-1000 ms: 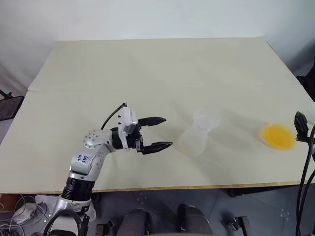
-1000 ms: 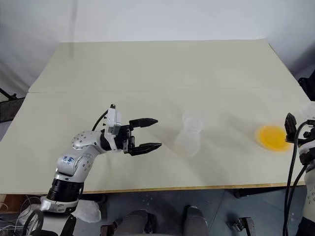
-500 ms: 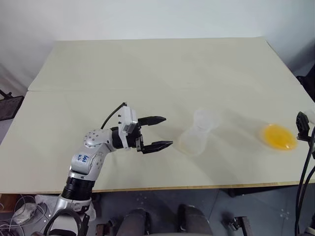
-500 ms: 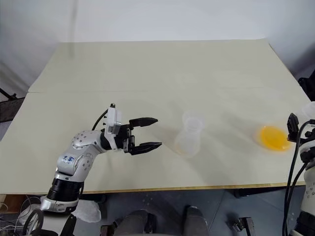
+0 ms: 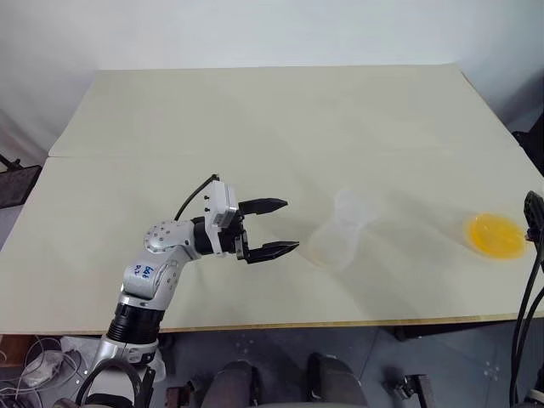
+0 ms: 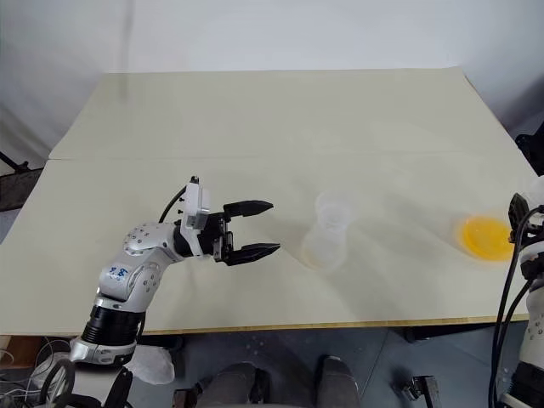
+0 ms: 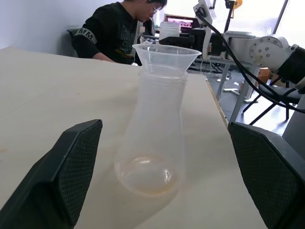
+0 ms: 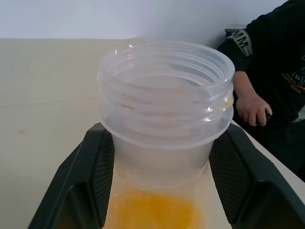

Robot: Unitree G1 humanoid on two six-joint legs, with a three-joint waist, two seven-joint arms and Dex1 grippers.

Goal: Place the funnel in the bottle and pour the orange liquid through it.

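Left wrist view gives me the clearest look at the bottle (image 7: 151, 138), a tall clear colourless plastic container standing upright on the pale beige table (image 5: 255, 119). Seated in its mouth is the funnel (image 7: 166, 55), a small clear plastic cone with a flared round rim. I see only a faint orange tint at the bottom of the bottle. That bottle is my landmark for everything else.

My left gripper (image 5: 270, 228) hangs just to the left of the bottle, pointing at it, its two black fingers (image 7: 71, 162) spread wide and touching nothing.

Well to the right of the bottle, near the table's right edge, sits a tall clear plastic jar (image 8: 164, 119) with a wide threaded mouth. It holds the orange liquid (image 5: 495, 235), a bright orange-yellow translucent pool low in the jar. From my right wrist view, the right gripper (image 8: 162, 186) has its black fingers closed against both sides of that jar, below the threaded neck.

Beyond the bottle, past the far table edge, a person in a black top (image 7: 116, 33) sits, with one hand (image 8: 251, 109) resting near the table.
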